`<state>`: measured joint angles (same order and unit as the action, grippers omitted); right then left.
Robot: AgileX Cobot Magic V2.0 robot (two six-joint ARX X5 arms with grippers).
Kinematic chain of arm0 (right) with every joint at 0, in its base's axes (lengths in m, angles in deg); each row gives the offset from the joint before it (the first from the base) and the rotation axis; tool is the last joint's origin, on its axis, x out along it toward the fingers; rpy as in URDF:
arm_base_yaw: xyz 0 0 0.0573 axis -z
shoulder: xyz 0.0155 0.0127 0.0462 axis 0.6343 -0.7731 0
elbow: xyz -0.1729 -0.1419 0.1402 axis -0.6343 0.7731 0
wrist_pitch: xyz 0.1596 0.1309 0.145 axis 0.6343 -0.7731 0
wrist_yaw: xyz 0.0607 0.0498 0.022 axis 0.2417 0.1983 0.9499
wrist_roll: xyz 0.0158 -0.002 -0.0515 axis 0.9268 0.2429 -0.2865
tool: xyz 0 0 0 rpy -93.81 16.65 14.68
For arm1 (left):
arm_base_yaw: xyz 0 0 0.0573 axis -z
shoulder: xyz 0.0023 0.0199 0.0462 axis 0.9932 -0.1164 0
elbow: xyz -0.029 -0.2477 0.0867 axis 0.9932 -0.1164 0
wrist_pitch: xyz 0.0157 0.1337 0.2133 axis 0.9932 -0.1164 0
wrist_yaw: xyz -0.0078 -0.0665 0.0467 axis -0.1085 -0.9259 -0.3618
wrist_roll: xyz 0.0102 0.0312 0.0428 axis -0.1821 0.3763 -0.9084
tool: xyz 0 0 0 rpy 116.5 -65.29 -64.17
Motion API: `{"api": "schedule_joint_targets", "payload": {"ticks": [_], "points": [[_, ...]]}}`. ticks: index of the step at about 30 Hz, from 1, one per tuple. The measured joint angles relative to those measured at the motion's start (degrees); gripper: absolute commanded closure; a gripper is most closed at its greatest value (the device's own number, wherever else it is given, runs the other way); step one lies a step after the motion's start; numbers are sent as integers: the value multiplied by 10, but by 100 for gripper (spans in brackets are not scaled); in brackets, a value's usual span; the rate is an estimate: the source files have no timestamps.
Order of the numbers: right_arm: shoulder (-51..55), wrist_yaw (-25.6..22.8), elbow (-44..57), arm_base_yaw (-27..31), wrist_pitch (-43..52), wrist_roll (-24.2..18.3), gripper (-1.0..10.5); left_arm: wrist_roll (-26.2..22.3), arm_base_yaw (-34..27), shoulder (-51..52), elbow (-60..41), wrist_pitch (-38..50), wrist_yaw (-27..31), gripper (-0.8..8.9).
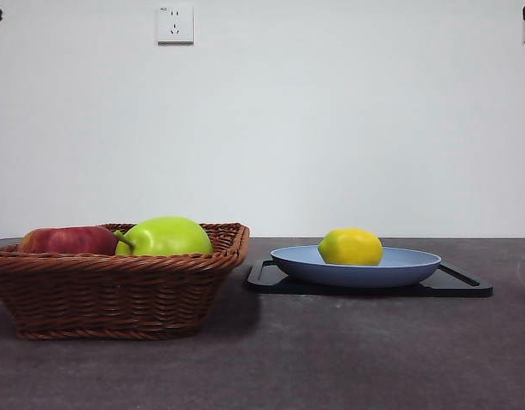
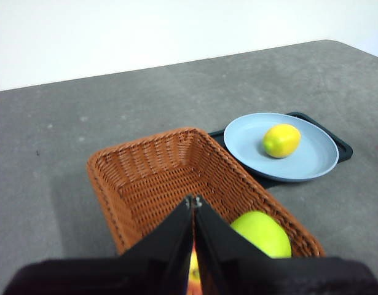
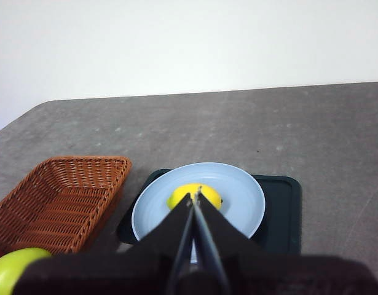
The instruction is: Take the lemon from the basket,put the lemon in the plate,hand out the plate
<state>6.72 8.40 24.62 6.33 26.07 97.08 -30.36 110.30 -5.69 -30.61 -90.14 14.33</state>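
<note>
The lemon (image 1: 351, 246) sits in the plate (image 1: 407, 266), a little to one side of the middle. The plate rests on a flat black tray (image 1: 463, 284) on the grey counter (image 1: 330, 359). The basket (image 1: 108, 295) stands just beside the tray and does not touch the plate. A red apple (image 1: 67, 240) and a big green fruit (image 1: 166, 237) lie in the basket, close together at one end. The other end of the basket is bare wicker.

The right end effector (image 3: 195, 198) hangs up in the air over the plate. Its two black jaws are pressed together and hold nothing. In the right wrist view, the lemon (image 3: 193, 195) shows just behind the jaw tips, lower down, with clear air between them.

The left end effector (image 2: 193, 201) hangs over the basket (image 2: 145, 178). Its jaws are also pressed together and hold nothing. The green fruit (image 2: 262, 232) lies well below it in the basket. From there the lemon (image 2: 282, 140) is well apart, off in the plate (image 2: 311, 163) past the basket's rim.

In the front view only a small dark tip shows at each top corner, high above everything on the counter.
</note>
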Motion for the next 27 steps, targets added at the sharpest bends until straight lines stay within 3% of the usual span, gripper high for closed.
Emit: {"api": "schedule_joint_targets", "payload": {"ticks": [5, 9, 15, 27], "points": [[0, 0, 0, 0, 0, 0, 941, -29, -53, 129, -6, -74, 0, 805], [0, 0, 0, 0, 0, 0, 941, -38, -137, 210, -38, -23, 2, 805], [0, 0, 0, 0, 0, 2, 941, -46, -236, 245, -143, 43, 1, 805], [0, 0, 0, 0, 0, 2, 941, -45, -254, 245, -297, 106, -1, 805]]}}
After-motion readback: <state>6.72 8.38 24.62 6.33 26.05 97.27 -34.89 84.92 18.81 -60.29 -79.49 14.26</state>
